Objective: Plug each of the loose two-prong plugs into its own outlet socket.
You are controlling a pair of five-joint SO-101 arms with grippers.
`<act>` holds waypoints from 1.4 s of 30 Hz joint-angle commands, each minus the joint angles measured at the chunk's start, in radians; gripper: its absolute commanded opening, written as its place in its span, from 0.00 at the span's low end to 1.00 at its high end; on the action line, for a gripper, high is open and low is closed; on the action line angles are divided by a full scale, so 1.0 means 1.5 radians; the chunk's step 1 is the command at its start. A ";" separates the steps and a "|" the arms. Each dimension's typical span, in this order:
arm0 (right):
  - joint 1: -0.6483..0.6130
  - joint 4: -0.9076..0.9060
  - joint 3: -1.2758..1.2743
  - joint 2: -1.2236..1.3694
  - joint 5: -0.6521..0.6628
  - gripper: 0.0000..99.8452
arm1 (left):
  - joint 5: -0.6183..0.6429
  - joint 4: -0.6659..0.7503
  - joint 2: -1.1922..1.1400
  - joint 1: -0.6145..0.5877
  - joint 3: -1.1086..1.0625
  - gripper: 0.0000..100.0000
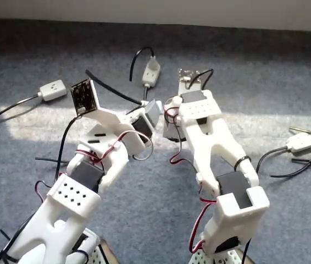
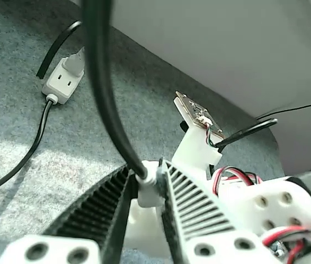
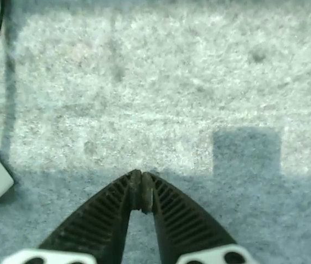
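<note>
Fingers, left gripper: I log them clamped on a white plug, black cable attached. Fingers, right gripper: tips touching, over grey carpet. One outlet socket: on carpet, well apart from plug.

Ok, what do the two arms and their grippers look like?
The left arm and right arm are white plastic shells with dark servo blocks and red, white and black wires at the joints. The left gripper and right gripper have black ribbed fingers on white bases.
</note>
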State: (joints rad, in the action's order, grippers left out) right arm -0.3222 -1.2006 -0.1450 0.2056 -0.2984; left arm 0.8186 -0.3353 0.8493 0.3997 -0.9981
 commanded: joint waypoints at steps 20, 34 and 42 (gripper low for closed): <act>0.019 -0.057 0.107 -0.022 -0.002 0.01 | 0.003 0.028 0.021 -0.030 -0.008 0.01; -0.058 -0.123 0.138 -0.023 0.020 0.01 | 0.003 0.063 0.017 -0.057 -0.006 0.01; -0.078 -0.120 0.182 -0.022 0.020 0.01 | 0.003 0.060 0.017 -0.021 -0.019 0.01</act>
State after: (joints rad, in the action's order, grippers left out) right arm -0.4266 -1.3771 0.0683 0.2056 -0.2770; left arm 0.8201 -0.2601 0.8569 0.3276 -1.0303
